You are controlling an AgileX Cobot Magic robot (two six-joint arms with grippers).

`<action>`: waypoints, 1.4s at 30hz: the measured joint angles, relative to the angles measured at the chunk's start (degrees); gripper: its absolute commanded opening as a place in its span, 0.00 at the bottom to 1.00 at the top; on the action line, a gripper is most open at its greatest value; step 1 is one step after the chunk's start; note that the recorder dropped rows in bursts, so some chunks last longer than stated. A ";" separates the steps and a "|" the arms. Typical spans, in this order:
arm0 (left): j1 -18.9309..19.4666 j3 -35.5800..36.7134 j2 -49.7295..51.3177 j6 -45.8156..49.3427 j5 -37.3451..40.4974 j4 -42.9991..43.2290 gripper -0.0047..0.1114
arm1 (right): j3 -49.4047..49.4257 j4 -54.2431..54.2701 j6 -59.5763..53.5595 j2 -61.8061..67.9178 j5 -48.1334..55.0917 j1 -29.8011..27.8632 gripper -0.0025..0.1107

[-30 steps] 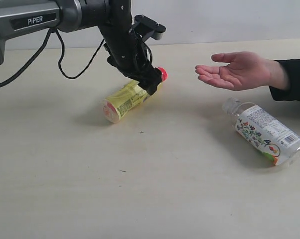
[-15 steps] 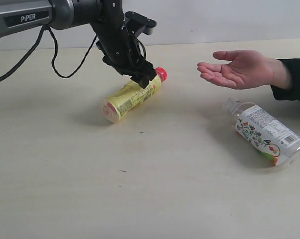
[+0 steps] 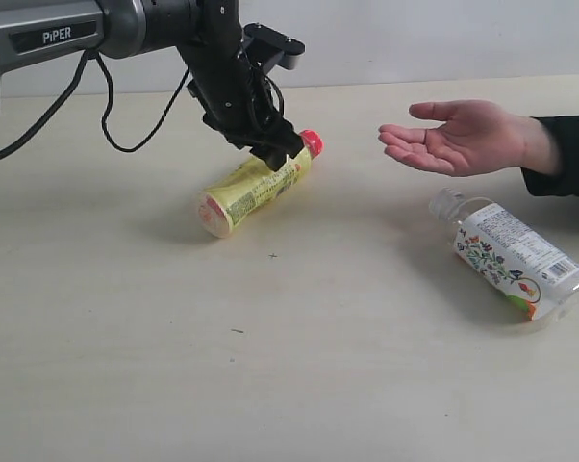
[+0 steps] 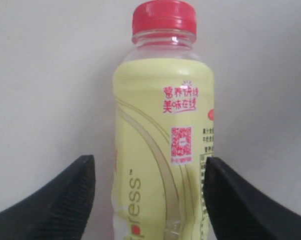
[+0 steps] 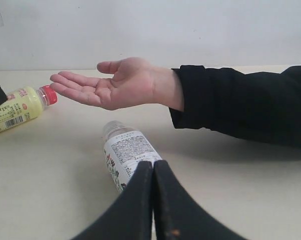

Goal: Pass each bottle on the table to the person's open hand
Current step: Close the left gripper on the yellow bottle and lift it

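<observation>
A yellow-labelled bottle with a red cap lies on its side on the table. My left gripper straddles its upper body near the neck. In the left wrist view the bottle sits between the fingers of this gripper: one finger meets the label edge, the other stands a small gap off, so it is open. A wide clear bottle with a floral label lies at the right, just in front of my shut, empty right gripper. The person's open hand hovers palm up between both bottles.
The person's black sleeve enters from the right edge. A black cable hangs from the left arm over the table's back left. A pale wall runs behind the far table edge.
My left gripper has shifted slightly back and left along the yellow bottle, and its fingers have drawn closer around it. The bottle lies where it was. The right gripper stays still.
</observation>
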 measured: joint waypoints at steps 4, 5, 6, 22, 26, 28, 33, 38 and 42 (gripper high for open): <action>0.00 0.00 0.23 0.12 1.59 -0.23 0.80 | 0.00 0.00 0.00 0.00 0.00 0.00 0.02; 0.00 0.00 0.23 0.20 1.88 -0.23 0.82 | 0.00 0.00 0.00 0.00 0.00 0.00 0.02; 0.00 0.00 0.23 0.52 1.99 -0.23 0.82 | 0.00 0.00 0.00 0.00 0.00 0.00 0.02; 0.00 -0.13 3.81 1.13 0.50 -0.80 0.82 | 0.00 0.00 0.00 0.00 0.00 0.00 0.02; 0.00 -0.22 4.02 1.13 0.39 -0.80 0.82 | 0.00 0.00 0.00 0.00 0.00 0.00 0.02; 0.00 -0.22 4.02 1.13 0.39 -0.80 0.82 | 0.00 0.00 0.00 0.00 0.00 0.00 0.02; 0.00 -0.22 4.02 1.13 0.39 -0.80 0.82 | 0.00 0.00 0.00 0.00 0.00 0.00 0.02; 0.00 -0.22 4.02 1.13 0.39 -0.80 0.74 | 0.00 0.00 0.00 0.00 0.00 0.00 0.02; 0.00 -0.22 4.02 1.13 0.39 -0.80 0.56 | 0.00 0.00 0.00 0.00 0.00 0.00 0.02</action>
